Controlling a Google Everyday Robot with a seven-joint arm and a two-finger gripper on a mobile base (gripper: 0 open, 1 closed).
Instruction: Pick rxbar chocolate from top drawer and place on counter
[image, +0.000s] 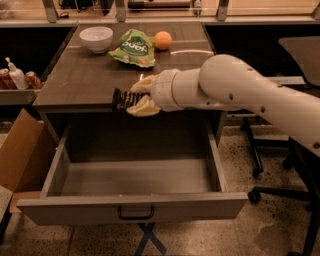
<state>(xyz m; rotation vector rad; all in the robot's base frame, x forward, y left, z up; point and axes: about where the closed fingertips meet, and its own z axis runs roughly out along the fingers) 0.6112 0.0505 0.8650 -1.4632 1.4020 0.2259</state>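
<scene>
Counter edge — end effector, rxbar chocolate

The white arm reaches from the frame's right edge toward its centre, wrist level. The gripper points left, tan fingers pinched on the rxbar chocolate.

The rxbar chocolate, a small flat black bar with pale lettering, was held in the air at the front edge of the surface, a glossy grey-brown wood-grain top. It lay roughly level, its free end pointing left. The gripper, just at that same edge, pinched its other end between tan fingers. Directly below the surface's front edge the top drawer, a wide shallow grey box, stood pulled well out.
</scene>
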